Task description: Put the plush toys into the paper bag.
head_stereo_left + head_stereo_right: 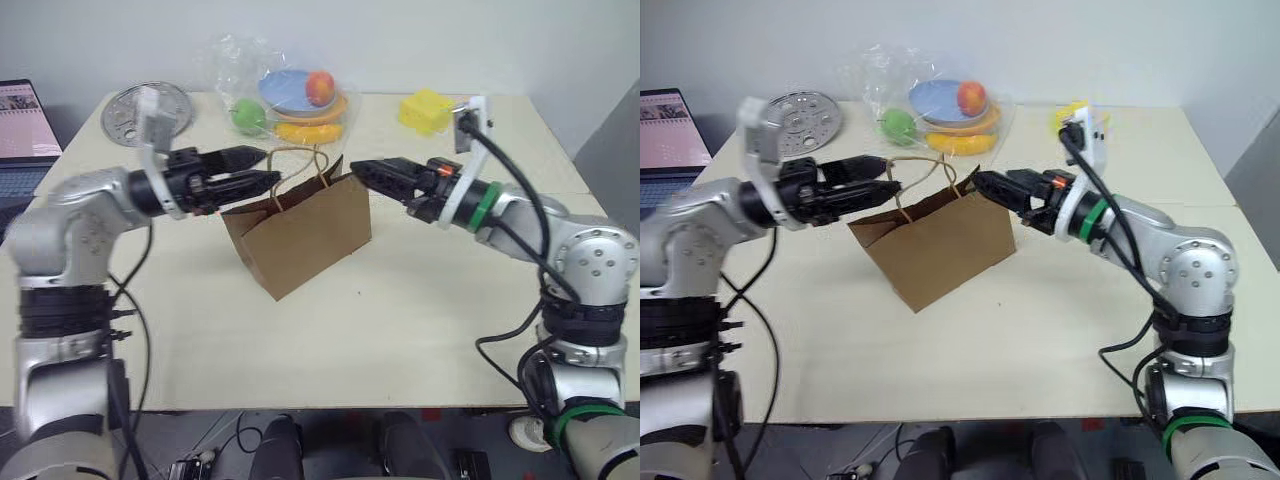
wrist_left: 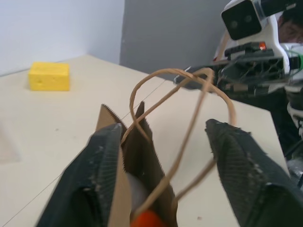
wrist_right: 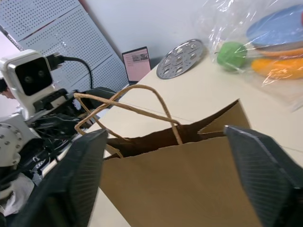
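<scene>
Paper bag (image 1: pixel 305 240) standing upright in the middle of the table (image 1: pixel 400 330), mouth open, loop handles sticking up. Left gripper (image 1: pixel 262 170) hanging just beside the bag's top on one side, fingers spread wide around the handles, holding nothing. Right gripper (image 1: pixel 362 168) hanging near the bag's other side, fingers wide apart, empty. Something orange and white (image 2: pixel 144 218) peeking out inside the bag. Yellow block (image 1: pixel 428 110) and plastic bag of fruit (image 1: pixel 285 90) lying behind the bag.

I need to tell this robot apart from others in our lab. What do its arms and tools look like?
Both arms are silver-grey metal with black joint bands and loose black cables. Each ends in a tool of two black textured fingers: left tool, right tool. A white camera block sits on each wrist. The right arm carries a green ring near the wrist and a small orange light.
</scene>
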Robot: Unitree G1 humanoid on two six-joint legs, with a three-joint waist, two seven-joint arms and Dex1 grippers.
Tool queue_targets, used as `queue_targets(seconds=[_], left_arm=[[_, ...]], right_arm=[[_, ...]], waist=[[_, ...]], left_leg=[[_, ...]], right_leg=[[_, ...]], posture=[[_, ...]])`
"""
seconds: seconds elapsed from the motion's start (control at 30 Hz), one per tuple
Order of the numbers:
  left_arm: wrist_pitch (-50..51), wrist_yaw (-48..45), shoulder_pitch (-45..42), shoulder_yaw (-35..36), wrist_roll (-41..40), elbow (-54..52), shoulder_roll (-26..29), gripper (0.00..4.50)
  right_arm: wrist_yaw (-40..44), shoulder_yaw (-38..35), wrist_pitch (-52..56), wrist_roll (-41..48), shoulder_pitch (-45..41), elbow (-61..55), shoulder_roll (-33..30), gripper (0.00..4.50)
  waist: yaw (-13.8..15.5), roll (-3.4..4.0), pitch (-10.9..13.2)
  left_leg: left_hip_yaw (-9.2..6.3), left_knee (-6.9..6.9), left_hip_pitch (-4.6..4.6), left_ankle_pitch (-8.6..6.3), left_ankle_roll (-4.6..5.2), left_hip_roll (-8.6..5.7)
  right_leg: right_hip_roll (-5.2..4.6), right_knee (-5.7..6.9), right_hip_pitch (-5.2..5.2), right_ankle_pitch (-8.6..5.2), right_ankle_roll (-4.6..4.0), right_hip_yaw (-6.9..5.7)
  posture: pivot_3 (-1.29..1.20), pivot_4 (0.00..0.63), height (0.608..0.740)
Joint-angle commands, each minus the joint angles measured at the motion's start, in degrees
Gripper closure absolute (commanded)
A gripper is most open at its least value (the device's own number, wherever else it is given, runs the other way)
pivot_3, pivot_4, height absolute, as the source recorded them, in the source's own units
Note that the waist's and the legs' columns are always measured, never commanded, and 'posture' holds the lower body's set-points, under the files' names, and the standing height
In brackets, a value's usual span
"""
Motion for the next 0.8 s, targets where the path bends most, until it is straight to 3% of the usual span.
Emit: queue_targets(seconds=[0.03,0.17,0.23,0.4,0.53,0.8], left_arm=[[-0.22,1.16,1.66,3.98,-1.32,-4.48,2.43,0.16],[-4.77,-0.66,10.02,4.1,2.55,-10.88,5.99,0.04],[-4.44,-0.24,16.29,6.35,0.54,-15.4,5.41,0.04],[-17.33,8.77,28.21,7.69,7.8,-19.12,-3.71,0.04],[-20.12,10.9,29.65,7.04,7.74,-17.93,-7.32,0.04],[-25.76,9.32,25.75,-0.12,10.2,-12.14,-11.36,0.04]], right_arm=[[2.45,-2.4,-0.03,3.19,-2.44,-1.3,-2.19,0.0],[6.76,-2.07,0.15,2.42,-4.19,-1.05,-5.81,0.0],[12.19,0.09,-0.65,-1.26,-5.59,-2.12,-8.89,0.0],[34.81,10.05,-7.77,-12.51,-6.73,-10.27,-15.03,0.0],[41.74,11.56,-8.49,-14.89,-8.16,-9.62,-16.4,0.0],[46.03,13.62,-7.1,-16.79,-11.25,-9.57,-15.82,0.0]], waist=[[0.02,0.0,0.0],[-0.11,0.04,0.02],[-0.06,0.04,0.02],[0.64,0.05,0.03],[1.46,0.01,0.04],[2.6,-0.03,0.02]], left_leg=[[0.0,0.0,0.0,0.0,0.0,0.0],[0.07,0.0,0.0,0.0,0.0,0.01],[0.11,-0.08,0.01,0.0,0.0,0.02],[0.08,-0.21,0.01,-0.01,0.0,0.06],[0.1,-0.08,0.0,0.0,0.0,0.03],[0.08,0.12,0.01,0.0,0.0,0.01]], right_leg=[[0.0,-0.01,0.0,0.0,0.0,0.0],[-0.01,-0.1,0.01,0.0,0.0,0.07],[-0.02,-0.17,0.0,0.0,0.0,0.08],[0.0,-0.28,-0.01,0.0,-0.01,0.03],[-0.02,-0.26,0.02,0.01,-0.01,0.05],[-0.02,-0.25,0.14,0.06,-0.03,0.03]], posture=[[0.0,0.15,0.74],[0.0,0.15,0.74],[0.0,0.15,0.74],[0.0,0.15,0.74],[0.0,0.15,0.74],[0.0,0.15,0.74]])
